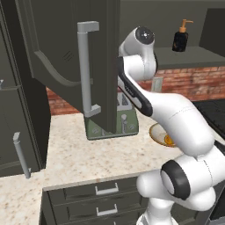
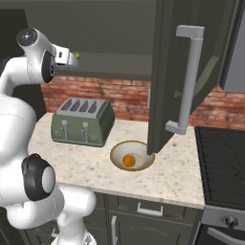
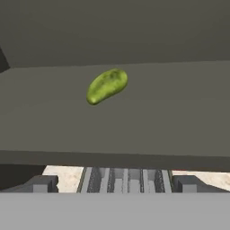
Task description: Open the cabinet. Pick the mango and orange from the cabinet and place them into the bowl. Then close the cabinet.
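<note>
The cabinet stands open, its dark door point(image 1: 57, 52) with the silver bar handle point(image 2: 189, 76) swung out over the counter. On its shelf point(image 3: 134, 117) lies the green-yellow mango point(image 3: 107, 85), a little ahead of my open gripper point(image 3: 116, 184), whose fingers hold nothing. From the right base view my gripper point(image 2: 68, 56) is raised at the shelf's front, just left of the mango point(image 2: 76, 55). The orange point(image 2: 128, 160) sits in the cream bowl point(image 2: 143, 148) on the counter, below the door's lower edge. The bowl point(image 1: 154, 132) also peeks out from behind my arm.
A green toaster point(image 2: 83, 122) stands on the counter left of the bowl, directly under my hand. A soap dispenser point(image 1: 180, 37) sits on a ledge at the back right. A stove point(image 2: 222, 153) borders the counter on the right, and drawers point(image 1: 105, 189) run below.
</note>
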